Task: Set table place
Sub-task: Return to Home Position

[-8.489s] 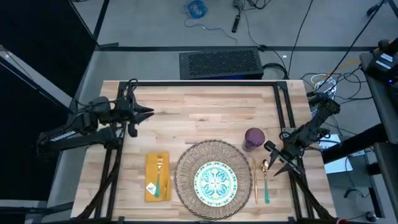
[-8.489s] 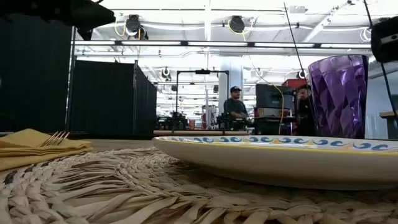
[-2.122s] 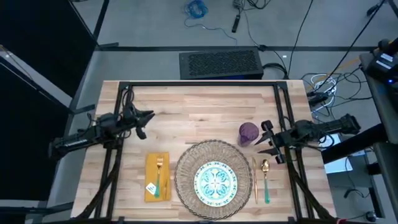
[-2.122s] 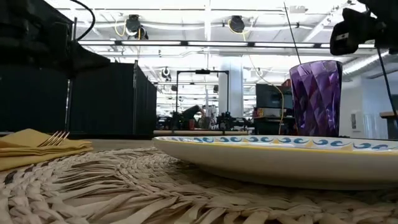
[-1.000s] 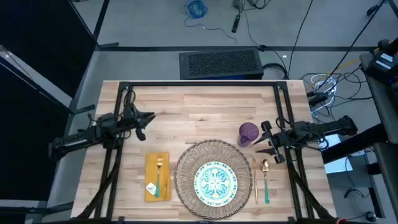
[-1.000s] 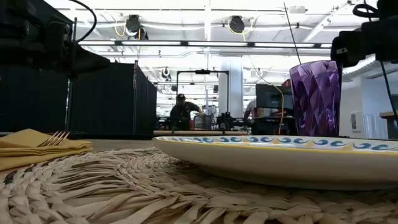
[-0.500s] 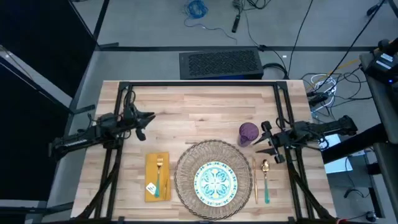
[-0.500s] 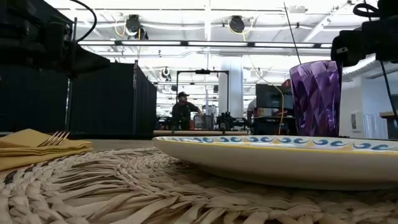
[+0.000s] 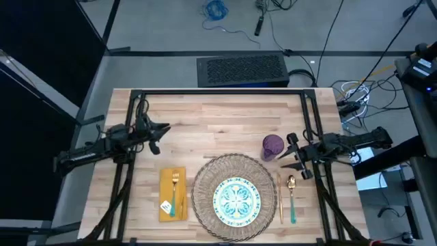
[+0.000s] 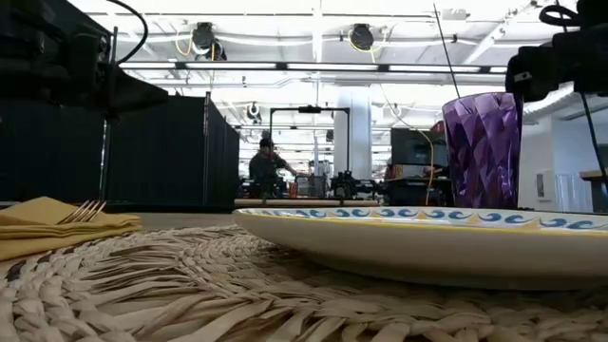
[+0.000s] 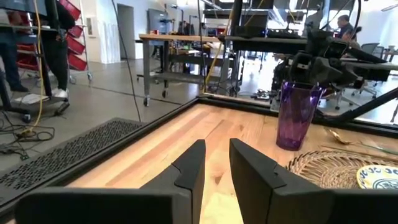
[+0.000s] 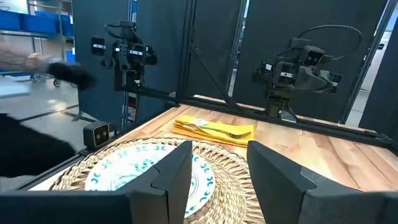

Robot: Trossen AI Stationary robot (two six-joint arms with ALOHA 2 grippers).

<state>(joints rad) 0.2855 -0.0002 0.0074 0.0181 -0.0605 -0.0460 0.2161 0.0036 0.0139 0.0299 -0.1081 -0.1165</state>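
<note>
1. Butcher-block wood all round: the table (image 9: 225,113) carried the place at mid-width, along its near edge, the one at the foot of the high view.
2. The woven mat (image 9: 202,198) lay flat with the plate (image 9: 237,199) centred on it.
3. Left of the mat lay the yellow napkin (image 9: 166,183), its long axis running from near edge to far. The fork (image 9: 175,181) rested on it along that same line, tines toward the far edge.
4. Right of the mat, the knife (image 9: 280,198) and the spoon (image 9: 291,199) lay side by side and parallel, near to far. The spoon was the outer one, bowl toward the far edge and teal handle toward the near edge.
5. The tumbler (image 9: 272,145) stood upright on bare wood just beyond the mat's far right rim. Whether anything was in it could not be told.
6. The right gripper (image 12: 219,146) hung just right of the tumbler and apart from it, pointing left, fingers spread wide around nothing.
7. The left gripper (image 11: 216,146) hung over the table's left part, well apart from the napkin, pointing right, fingers a narrow slit apart.
8. Against 8.5 seconds before, the tumbler had shifted a little farther from the cutlery. The right arm, then slanting over the spoon's bowl, now reached in level.
9. Over the last two seconds nothing on the table had shifted. Only a person (image 10: 261,163) in the room behind had changed spot.
</note>
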